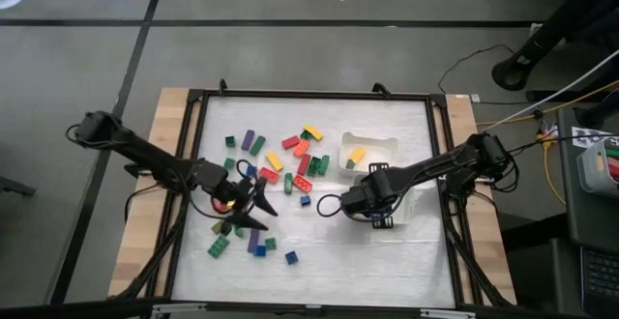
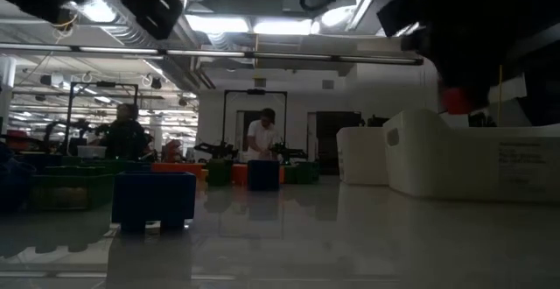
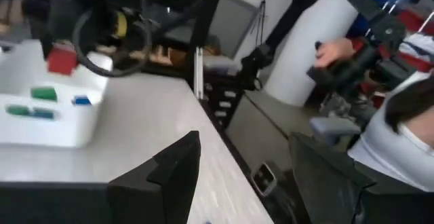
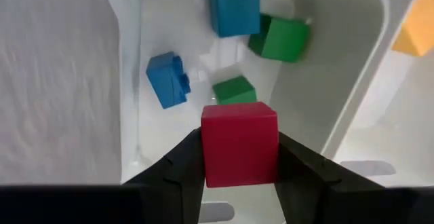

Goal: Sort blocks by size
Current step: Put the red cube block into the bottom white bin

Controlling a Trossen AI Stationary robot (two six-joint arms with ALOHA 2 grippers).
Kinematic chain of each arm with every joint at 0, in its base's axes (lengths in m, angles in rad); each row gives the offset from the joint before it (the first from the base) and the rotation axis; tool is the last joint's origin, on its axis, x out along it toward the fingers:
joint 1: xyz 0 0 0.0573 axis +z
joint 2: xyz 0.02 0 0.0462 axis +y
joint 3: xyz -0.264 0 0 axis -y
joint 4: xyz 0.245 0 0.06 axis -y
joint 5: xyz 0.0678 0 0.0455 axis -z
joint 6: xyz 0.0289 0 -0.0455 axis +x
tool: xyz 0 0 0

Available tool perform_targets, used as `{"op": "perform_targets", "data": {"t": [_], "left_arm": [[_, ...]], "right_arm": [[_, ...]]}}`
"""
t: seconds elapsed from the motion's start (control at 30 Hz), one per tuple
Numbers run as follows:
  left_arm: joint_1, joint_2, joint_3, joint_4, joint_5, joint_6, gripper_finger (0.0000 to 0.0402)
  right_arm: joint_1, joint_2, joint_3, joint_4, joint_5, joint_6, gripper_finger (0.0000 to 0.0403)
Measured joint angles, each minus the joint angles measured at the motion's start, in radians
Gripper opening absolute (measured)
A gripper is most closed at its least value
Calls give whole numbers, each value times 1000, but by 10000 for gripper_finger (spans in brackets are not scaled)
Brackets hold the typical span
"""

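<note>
My right gripper (image 4: 241, 157) points down over a white tray (image 4: 130, 81) and is shut on a red cube block (image 4: 241, 139). Blue and green short blocks (image 4: 234, 10) lie on the tray's floor below it. In the high view this gripper (image 1: 375, 213) is at the table's right, near side. A second white tray (image 1: 387, 143) holding a yellow block (image 1: 356, 154) stands just beyond. Many loose blocks (image 1: 290, 159) lie on the white mat at the middle. My left gripper (image 1: 268, 218) is part open high above the near-left blocks (image 1: 242, 237), pointing sideways, with nothing between its fingers (image 3: 169, 176). My right gripper pinches the red cube by two opposite side faces (image 4: 209, 159) between its two fingers (image 4: 178, 173). The fingers come from above, pointing down. The cube hangs level, lifted clear above the tray's floor.
A black frame (image 1: 309, 95) borders the white mat. Cables run along the table's right side (image 1: 542, 135). A person's hand and sleeve (image 3: 332, 51) show beyond the table in the left wrist view. Blue blocks (image 2: 153, 197) stand close to the low camera.
</note>
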State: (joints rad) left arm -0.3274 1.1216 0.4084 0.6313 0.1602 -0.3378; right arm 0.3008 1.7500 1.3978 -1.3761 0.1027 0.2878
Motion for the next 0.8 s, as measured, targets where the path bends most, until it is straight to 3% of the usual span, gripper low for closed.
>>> {"op": "perform_targets", "data": {"t": [0.3,0.47,0.6,0.8], "left_arm": [[-105,-42,239,-718,-79,-48,209],[-152,-42,358,-1021,-146,-82,209],[-179,-42,398,-1210,-163,-299,209],[-226,-41,398,-1378,-150,-817,209]], "right_arm": [[0,0,-36,2,-7,53,150],[0,0,-36,2,-7,112,150],[0,0,-36,2,-7,186,165],[0,0,-36,5,-7,234,212]]}}
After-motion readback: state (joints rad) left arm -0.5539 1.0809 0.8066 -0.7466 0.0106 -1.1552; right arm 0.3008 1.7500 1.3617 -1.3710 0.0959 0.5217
